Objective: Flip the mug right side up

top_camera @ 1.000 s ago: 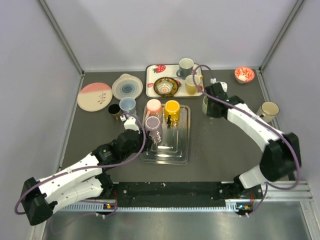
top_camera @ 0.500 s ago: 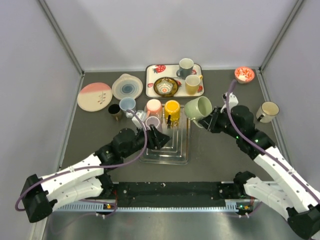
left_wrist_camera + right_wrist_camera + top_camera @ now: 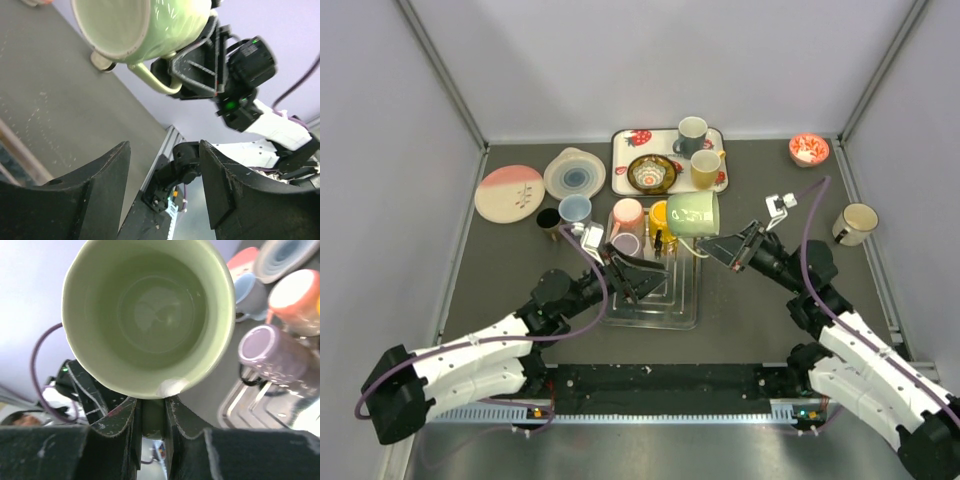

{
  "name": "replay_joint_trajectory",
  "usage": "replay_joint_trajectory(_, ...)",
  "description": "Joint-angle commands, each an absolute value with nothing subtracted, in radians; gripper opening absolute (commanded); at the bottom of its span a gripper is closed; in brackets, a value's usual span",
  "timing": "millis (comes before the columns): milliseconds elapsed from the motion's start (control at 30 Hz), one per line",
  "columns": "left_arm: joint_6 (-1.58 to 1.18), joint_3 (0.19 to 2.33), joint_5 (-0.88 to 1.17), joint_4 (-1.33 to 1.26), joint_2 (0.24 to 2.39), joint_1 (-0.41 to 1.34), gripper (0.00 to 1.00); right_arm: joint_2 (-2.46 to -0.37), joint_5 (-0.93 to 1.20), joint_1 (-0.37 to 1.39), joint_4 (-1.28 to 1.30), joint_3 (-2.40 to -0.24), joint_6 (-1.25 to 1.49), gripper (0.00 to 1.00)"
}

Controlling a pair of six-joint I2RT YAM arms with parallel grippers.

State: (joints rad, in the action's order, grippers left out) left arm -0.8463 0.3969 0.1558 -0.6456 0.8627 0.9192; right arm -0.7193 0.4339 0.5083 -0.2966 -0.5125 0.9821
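Note:
The light green mug hangs in the air on its side over the right back part of the metal tray, its mouth facing right. My right gripper is shut on its handle; the right wrist view looks straight into the empty mug, with the handle pinched between the fingers. My left gripper is open and empty over the tray, tilted up. In its own view the open gripper points at the mug above it, apart from it.
A purple mug, a pink mug and a yellow mug sit at the tray's back. Behind is a strawberry-print tray with two mugs and a bowl. Plates lie at left; a cream mug and a red bowl at right.
My right arm has carried the green mug left from beside the tray to over it, and tipped it onto its side. My left gripper has shifted right and tilted up toward it.

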Motion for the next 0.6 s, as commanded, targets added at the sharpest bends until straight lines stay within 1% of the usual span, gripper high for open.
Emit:
replay_joint_trajectory(0,-0.861,0.39,0.196,-0.851,0.87,0.922,0.63,-0.733,0.523,0.514,-0.829,-0.468,1.198,0.0)
replay_joint_trajectory(33,-0.859,0.394,0.196,-0.854,0.871,0.923,0.63,-0.744,0.528,0.514,-0.912,-0.442,1.218,0.0)
replay_joint_trajectory(267,-0.853,0.433,0.175,-0.902,0.93,0.923,0.64,-0.813,0.577,0.514,-1.214,-0.38,1.38,0.0)
replay_joint_trajectory(467,-0.827,0.486,0.21,-0.871,0.94,0.923,0.65,-0.798,0.604,0.514,-1.215,-0.35,1.381,0.0)
replay_joint_trajectory(567,-0.83,0.511,0.239,-0.87,0.946,0.922,0.66,-0.784,0.652,0.515,-1.131,-0.371,1.33,0.0)
